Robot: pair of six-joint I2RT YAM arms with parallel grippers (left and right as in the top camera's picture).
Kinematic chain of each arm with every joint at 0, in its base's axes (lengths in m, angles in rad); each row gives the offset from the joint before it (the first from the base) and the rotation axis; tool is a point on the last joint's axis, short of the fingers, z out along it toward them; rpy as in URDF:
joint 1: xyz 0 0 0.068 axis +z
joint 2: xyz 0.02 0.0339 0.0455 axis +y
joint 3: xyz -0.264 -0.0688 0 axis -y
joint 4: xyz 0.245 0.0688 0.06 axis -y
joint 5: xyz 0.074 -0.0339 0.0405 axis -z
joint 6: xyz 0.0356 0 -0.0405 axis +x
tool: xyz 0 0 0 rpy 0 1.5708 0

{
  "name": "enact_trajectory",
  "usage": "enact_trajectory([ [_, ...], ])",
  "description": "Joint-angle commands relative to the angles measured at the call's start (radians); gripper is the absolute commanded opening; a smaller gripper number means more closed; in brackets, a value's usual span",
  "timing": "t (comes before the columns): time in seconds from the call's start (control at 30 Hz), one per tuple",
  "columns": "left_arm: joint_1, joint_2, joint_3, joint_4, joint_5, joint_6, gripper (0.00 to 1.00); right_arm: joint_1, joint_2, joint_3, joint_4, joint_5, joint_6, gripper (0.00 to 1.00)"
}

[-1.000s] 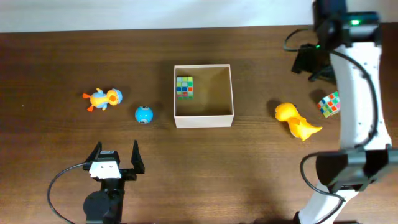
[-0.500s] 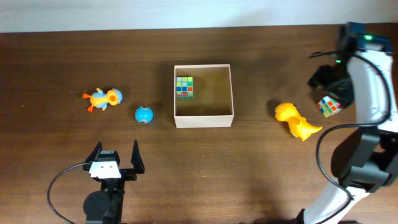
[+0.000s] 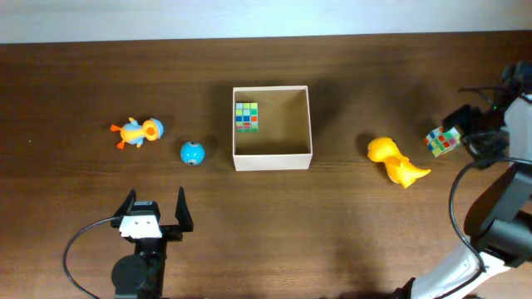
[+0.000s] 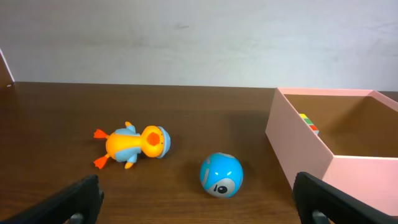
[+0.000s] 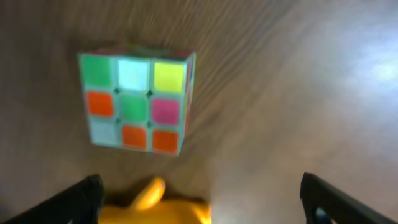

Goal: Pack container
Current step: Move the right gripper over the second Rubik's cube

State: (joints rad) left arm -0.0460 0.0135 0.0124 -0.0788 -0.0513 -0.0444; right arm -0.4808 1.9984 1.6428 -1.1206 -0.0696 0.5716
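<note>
Far left: orange-and-blue moulded plastic duck toy (image 3: 137, 132), on its side on the dark wood-grain table (image 3: 349, 232).
Next: glossy blue plastic ball (image 3: 192, 153), round.
Left gripper (image 3: 154, 208): black fingers spread wide, empty.
Container (image 3: 273, 159): square shallow box, thin white walls, tan cardboard inside, mid-table. It holds a colour-tiled puzzle cube (image 3: 247, 116) against the left wall.
Right of it: smooth yellow plastic animal toy (image 3: 397, 161).
Far right: second tiled puzzle cube (image 3: 441, 140), turned askew.
Right gripper (image 5: 202, 198): fingers apart, nothing between them.
</note>
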Motion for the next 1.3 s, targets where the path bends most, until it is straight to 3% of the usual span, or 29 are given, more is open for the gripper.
enact_trajectory([
  [0.0,-0.006,-0.008,-0.002,-0.003,0.011,0.019,0.99,0.005,-0.012,-0.081,0.078,-0.127,-0.022,0.95],
  [0.33,-0.006,-0.008,-0.002,-0.002,0.011,0.019,0.99,0.058,-0.011,-0.095,0.252,-0.086,-0.041,0.96],
  [0.7,-0.006,-0.008,-0.002,-0.003,0.011,0.019,0.99,0.075,0.007,-0.095,0.313,0.023,-0.013,0.95],
  [0.87,-0.006,-0.008,-0.002,-0.002,0.011,0.019,0.99,0.075,0.011,-0.095,0.324,0.029,-0.013,0.89],
  [1.2,-0.006,-0.008,-0.002,-0.003,0.011,0.019,0.99,0.075,0.091,-0.095,0.314,0.027,0.006,0.87],
  [1.27,-0.006,-0.008,-0.002,-0.003,0.011,0.019,0.99,0.075,0.092,-0.095,0.318,0.030,0.006,0.79],
])
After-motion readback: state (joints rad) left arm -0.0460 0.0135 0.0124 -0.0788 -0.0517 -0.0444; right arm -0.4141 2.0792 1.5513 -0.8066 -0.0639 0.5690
